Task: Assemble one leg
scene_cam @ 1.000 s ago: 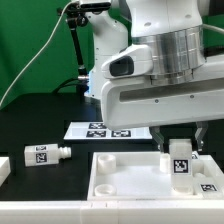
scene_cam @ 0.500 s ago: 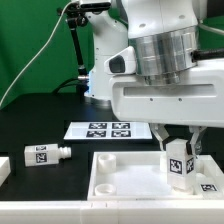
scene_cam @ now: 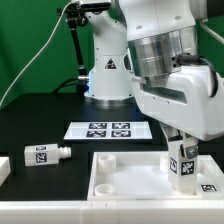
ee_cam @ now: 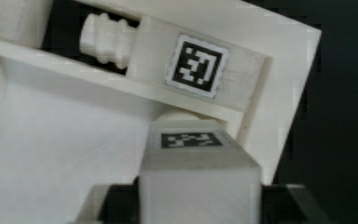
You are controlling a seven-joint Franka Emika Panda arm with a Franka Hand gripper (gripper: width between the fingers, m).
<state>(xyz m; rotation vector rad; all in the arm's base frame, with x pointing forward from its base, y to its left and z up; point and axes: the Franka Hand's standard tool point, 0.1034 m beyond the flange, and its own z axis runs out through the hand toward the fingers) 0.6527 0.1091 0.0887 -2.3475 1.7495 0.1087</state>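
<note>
Turns at the wrist since a second ago and carries the leg (scene_cam: pixel 183 165) round with it, yet keeps it on the same spot, upright at the near corner of the panel (scene_cam: pixel 120 172) on the exterior view's right. Looks light and rigid, hard white plastic, smooth enough to slip under a loose pinch, with no sign of anything fragile. Best taken across the flat sides of the upper body, clear of the lower end that has to meet the panel. Clamped just there already by the gripper (scene_cam: pixel 180 147), one finger on each side, closed firmly on the leg. Stands with long axis vertical, lower end down at the panel, square tag toward the exterior camera. Shows the same from the wrist view: leg (ee_cam: pixel 202 165) dead centre between the dark fingers (ee_cam: pixel 286 205), plain end face toward the lens, white panel (ee_cam: pixel 69 120) beyond. Cannot tell whether seated or only touching. Further out, a second leg (scene_cam: pixel 42 154) on its side on the black table (scene_cam: pixel 40 120), well apart on the exterior view's left, long axis along the table, narrow end toward the panel. And behind the panel, flat on the table, the marker board (scene_cam: pixel 105 129), untouched.
</note>
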